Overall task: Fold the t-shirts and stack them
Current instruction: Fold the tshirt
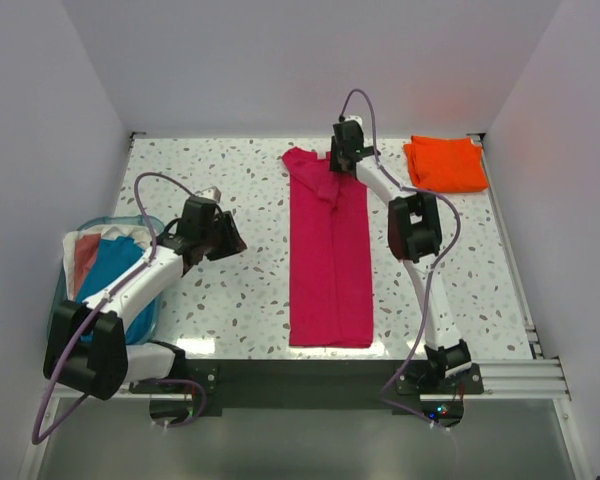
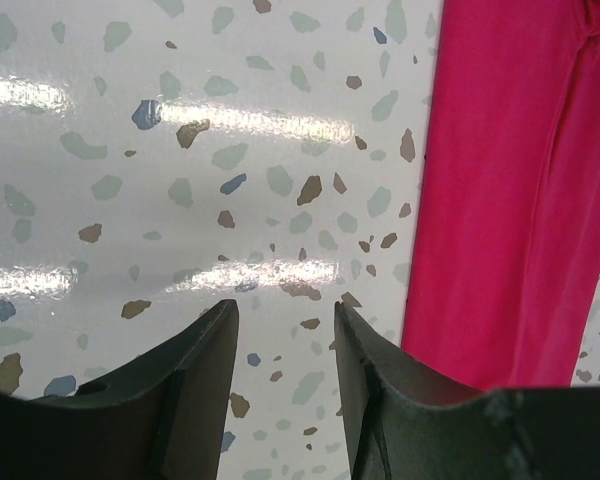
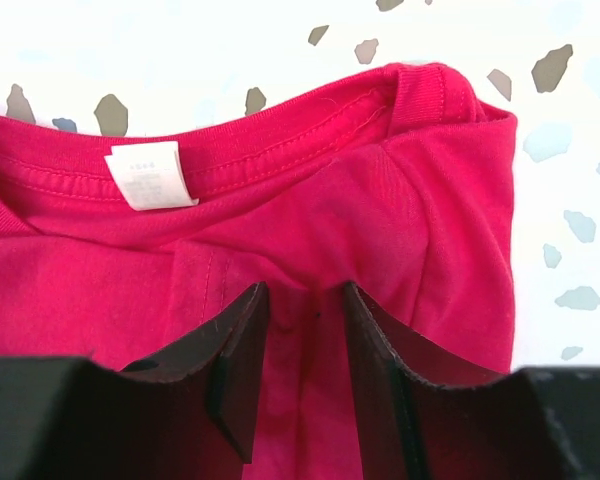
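Note:
The magenta-pink t-shirt (image 1: pixel 328 262) lies folded lengthwise into a long strip down the middle of the table, collar at the far end. My right gripper (image 1: pixel 333 166) is at that collar end. In the right wrist view my right gripper (image 3: pixel 305 292) has a bunched ridge of the pink shirt (image 3: pixel 400 190) between its jaws, just below the collar and white label (image 3: pixel 150 178). The orange t-shirt (image 1: pixel 446 164) lies folded at the back right. My left gripper (image 1: pixel 228 238) is open and empty over bare table, left of the pink shirt (image 2: pixel 510 190).
A blue-rimmed basket (image 1: pixel 132 219) with blue, white and red cloth stands at the left edge beside my left arm. The speckled tabletop (image 1: pixel 230 300) is walled by white panels at the back and sides. A metal rail (image 1: pixel 510 375) runs along the near right edge.

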`<move>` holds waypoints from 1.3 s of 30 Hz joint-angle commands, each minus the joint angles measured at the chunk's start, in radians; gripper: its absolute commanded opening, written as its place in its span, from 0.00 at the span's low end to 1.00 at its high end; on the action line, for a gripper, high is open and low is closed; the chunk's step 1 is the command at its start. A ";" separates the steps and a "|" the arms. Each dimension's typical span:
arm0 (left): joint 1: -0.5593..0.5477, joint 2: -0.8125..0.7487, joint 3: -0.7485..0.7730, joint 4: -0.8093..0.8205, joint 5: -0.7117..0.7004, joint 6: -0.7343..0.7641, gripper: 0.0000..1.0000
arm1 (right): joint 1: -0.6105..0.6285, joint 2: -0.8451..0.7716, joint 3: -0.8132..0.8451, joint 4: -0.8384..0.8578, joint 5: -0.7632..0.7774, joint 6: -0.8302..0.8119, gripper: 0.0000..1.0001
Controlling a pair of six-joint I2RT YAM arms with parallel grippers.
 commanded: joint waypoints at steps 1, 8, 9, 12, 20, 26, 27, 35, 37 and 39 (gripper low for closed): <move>0.014 0.012 -0.011 0.060 0.024 0.033 0.48 | 0.001 -0.051 -0.034 0.084 -0.013 0.044 0.40; 0.025 0.023 -0.021 0.074 0.047 0.033 0.47 | 0.005 -0.123 -0.136 0.148 0.019 0.039 0.40; 0.025 0.027 -0.021 0.077 0.048 0.034 0.47 | 0.006 -0.126 -0.140 0.150 0.026 0.033 0.40; 0.027 0.032 -0.024 0.080 0.056 0.033 0.47 | 0.012 -0.143 -0.169 0.177 0.040 0.021 0.40; 0.028 0.038 -0.034 0.087 0.062 0.031 0.47 | 0.035 -0.154 -0.180 0.208 0.074 -0.027 0.40; 0.028 0.041 -0.032 0.087 0.061 0.033 0.47 | 0.041 -0.146 -0.171 0.204 0.092 -0.042 0.40; 0.030 0.041 -0.032 0.089 0.061 0.033 0.47 | 0.042 -0.148 -0.173 0.205 0.099 -0.051 0.40; 0.030 0.053 -0.038 0.094 0.070 0.031 0.47 | 0.058 -0.186 -0.225 0.257 0.142 -0.082 0.40; 0.030 0.052 -0.038 0.095 0.070 0.034 0.46 | 0.064 -0.192 -0.234 0.267 0.149 -0.097 0.40; 0.030 0.053 -0.038 0.095 0.071 0.034 0.46 | 0.065 -0.195 -0.234 0.271 0.149 -0.105 0.40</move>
